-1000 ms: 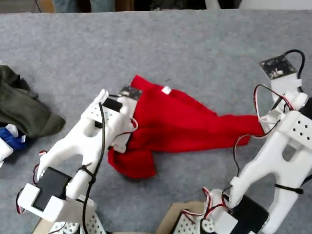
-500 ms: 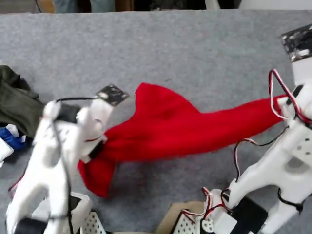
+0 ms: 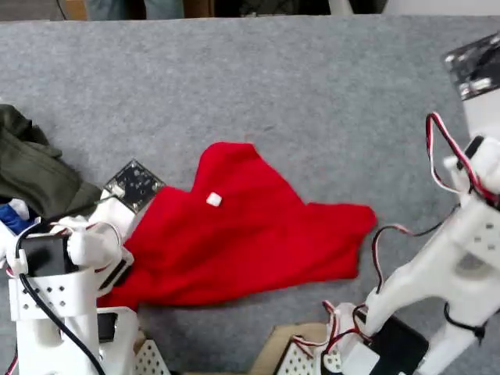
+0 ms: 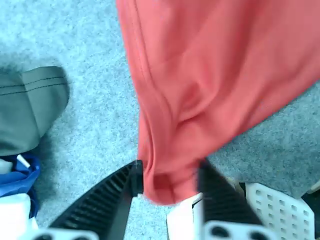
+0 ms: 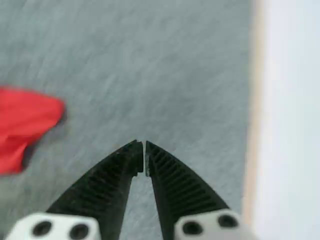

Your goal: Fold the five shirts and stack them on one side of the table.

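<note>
Left wrist view: left gripper (image 4: 167,176) is letting go of the red shirt (image 4: 215,65), seemingly flattening it for folding — right gripper (image 5: 140,150), closed on nothing, should be taking the free corner.

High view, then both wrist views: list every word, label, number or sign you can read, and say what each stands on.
No text can be read in any view.
White tag on the red shirt: too small to read.
Circuit board on the arm beside the shirt: no legible markings.
</note>
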Available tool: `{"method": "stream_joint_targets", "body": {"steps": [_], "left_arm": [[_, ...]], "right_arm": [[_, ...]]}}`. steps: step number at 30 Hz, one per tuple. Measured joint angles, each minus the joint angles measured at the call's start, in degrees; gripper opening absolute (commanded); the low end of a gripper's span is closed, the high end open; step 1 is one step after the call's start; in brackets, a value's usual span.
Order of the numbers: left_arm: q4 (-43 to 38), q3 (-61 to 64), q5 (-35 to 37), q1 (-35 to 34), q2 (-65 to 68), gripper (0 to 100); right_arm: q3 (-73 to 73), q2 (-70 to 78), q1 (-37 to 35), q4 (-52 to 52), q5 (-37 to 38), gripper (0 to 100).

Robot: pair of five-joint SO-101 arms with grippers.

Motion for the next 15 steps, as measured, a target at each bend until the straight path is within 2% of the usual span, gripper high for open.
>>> {"method": "stream_joint_targets", "body": {"steps": [6,12,15], "left_arm": [[0.00,-2.37,-0.18,-0.88,-0.35,29],[0.00,-12.84,0.00,-0.88,-0.18,29],[-2.46,-16.00,5.98,0.00,3.16,29]], "right_arm": [[15.65,0.00,-0.88,-3.16,2.81,1.3],[27.78,0.00,-2.99,-9.14,2.81,1.5],[31.91,0.00,-3.08,-13.27,0.88,1.5]]}}
